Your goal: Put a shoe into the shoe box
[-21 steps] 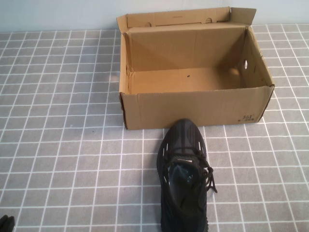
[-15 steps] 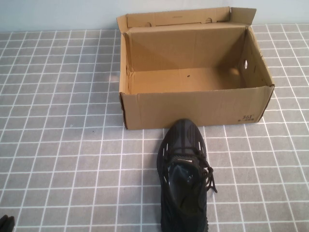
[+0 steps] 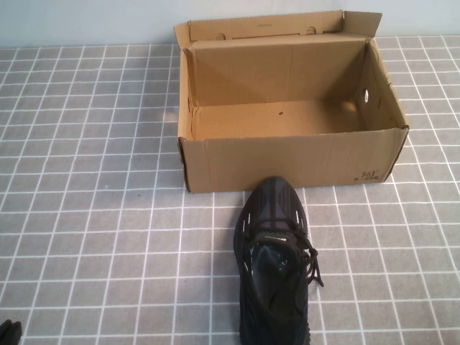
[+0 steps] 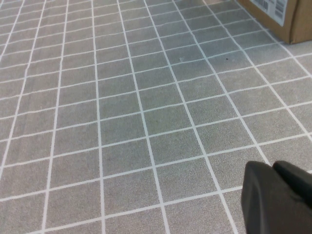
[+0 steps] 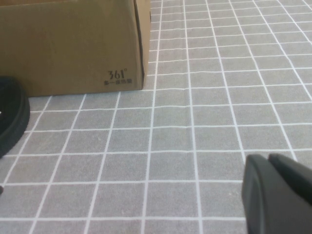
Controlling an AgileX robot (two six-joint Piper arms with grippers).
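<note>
Nothing is seen to have moved since the earlier high views: shoe, box and the dark tip at the lower left corner are placed as before.

High view: the shoe box is set open-topped at the far middle of the grey tiled table, its lid flap raised behind it and 1 round hole seen in its right end wall. The shoe is laid on the table outside the box, upright on its sole, its toe touching or just short of the box's near wall. Only a small dark tip of the left gripper is shown, low at the near left edge, well apart from the shoe to its right and from the box ahead of it. The right gripper is not shown in this view.

Left wrist view: the left gripper is held low over bare tiles, nothing being gripped. Its 2 dark finger ends are seen pressed side by side, so it is read as closed. A corner of the box is seen far ahead of it.

Right wrist view: the right gripper is likewise held low over bare tiles, finger ends together, closed on nothing. Ahead of it the box corner with a small printed mark is seen, and the shoe's black edge is seen just before the box, well apart from the claw.
</note>
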